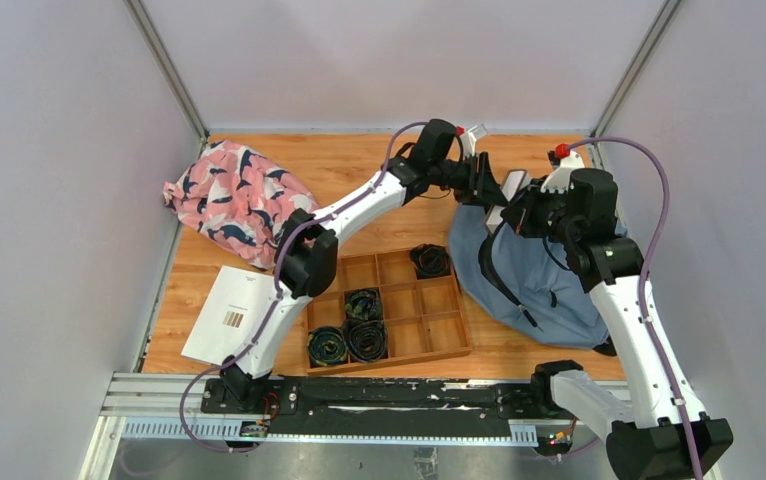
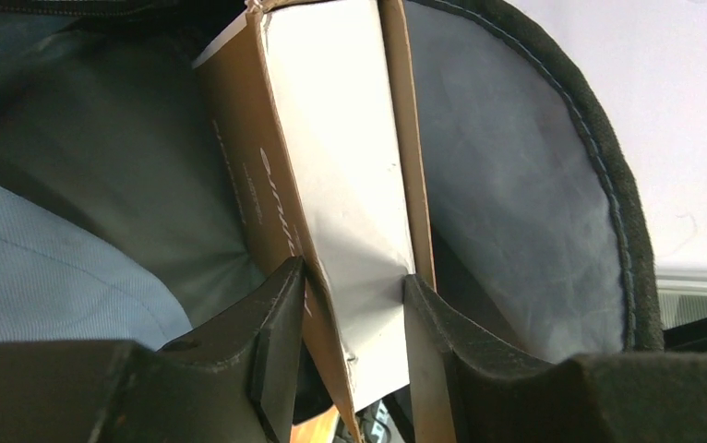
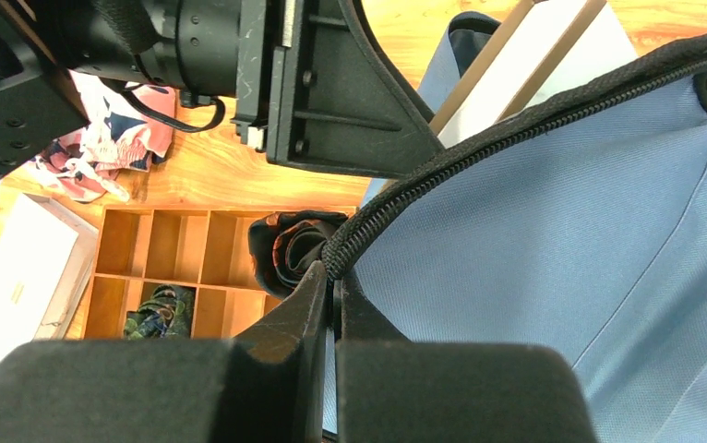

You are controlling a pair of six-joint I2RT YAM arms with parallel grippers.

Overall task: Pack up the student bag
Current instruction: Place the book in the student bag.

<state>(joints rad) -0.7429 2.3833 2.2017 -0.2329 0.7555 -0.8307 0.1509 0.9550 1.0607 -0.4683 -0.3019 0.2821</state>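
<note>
Right of centre in the top view, the student bag (image 1: 549, 285) is lying open, the right gripper (image 3: 333, 277) pinching its zipper rim (image 3: 479, 152) tight and the left gripper (image 2: 352, 281) clamping a book (image 2: 341, 175) inside. A slipping rim is risking the mouth closing, and the book's hidden corner is possibly snagging the lining.

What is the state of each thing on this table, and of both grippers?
student bag: open, zipper edge raised.
brown book: gripped, partly inside the bag.
left gripper: fingers closed on the book.
right gripper: fingers shut on the bag's zipper edge.
wooden tray: partly filled with rolled items.
pink cloth: crumpled.
white booklet: closed, flat.
</note>
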